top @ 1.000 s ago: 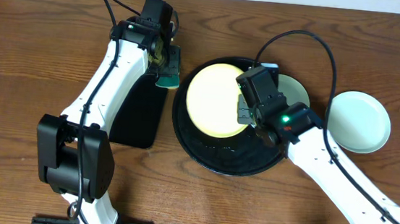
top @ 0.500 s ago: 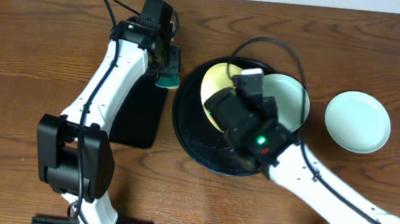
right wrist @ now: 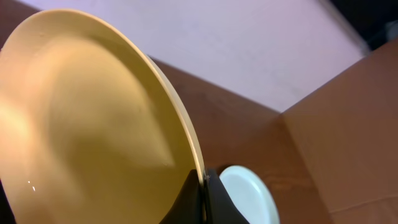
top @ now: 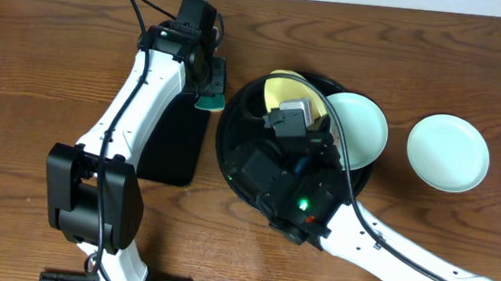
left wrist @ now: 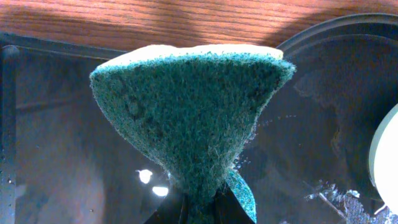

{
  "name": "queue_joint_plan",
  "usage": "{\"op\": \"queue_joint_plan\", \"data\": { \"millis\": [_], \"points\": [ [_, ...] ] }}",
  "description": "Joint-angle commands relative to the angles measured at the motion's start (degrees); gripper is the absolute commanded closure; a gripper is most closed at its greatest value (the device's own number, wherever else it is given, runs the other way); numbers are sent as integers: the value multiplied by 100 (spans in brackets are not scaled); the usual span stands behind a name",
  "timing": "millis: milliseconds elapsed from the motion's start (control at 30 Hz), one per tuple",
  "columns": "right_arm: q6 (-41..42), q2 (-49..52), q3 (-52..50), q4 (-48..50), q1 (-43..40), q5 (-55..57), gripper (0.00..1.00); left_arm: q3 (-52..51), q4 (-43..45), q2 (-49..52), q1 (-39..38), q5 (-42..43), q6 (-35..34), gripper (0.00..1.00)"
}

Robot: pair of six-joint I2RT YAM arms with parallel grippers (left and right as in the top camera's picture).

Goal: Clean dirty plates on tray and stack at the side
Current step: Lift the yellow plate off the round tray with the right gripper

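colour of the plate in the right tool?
Pale yellow plate; clearest in the right wrist view.

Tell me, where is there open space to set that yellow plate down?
Bare wood lies left of the left arm and beyond the loose mint plate. The round tray, with the second mint plate and the right arm, is crowded.

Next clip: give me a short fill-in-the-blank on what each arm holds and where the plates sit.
1. The plate gripped at its rim by the right pincer is coloured ____.
2. The left pincer pinches a sponge whose scouring face is ____.
3. Fully off the round tray, on the wooden table, lies exactly ____ mint plate.

Missing words: yellow; green; one.
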Motion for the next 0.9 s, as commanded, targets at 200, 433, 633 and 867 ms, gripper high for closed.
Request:
{"op": "queue_joint_plan", "data": {
  "millis": [200, 433, 633, 867],
  "points": [
    [-26, -74, 50, 24, 105, 710, 99, 87, -15, -42, 7, -55, -52, 92],
    [17, -72, 28, 20, 79, 313, 99, 87, -15, -42, 7, -55, -52, 93],
    [643, -66, -234, -114, -243, -1110, 99, 87, -17, -42, 7, -52, -52, 93],
    [750, -66, -382, -103, -1117, -3781, 99, 87, -15, -42, 7, -55, -55, 92]
  ]
}}
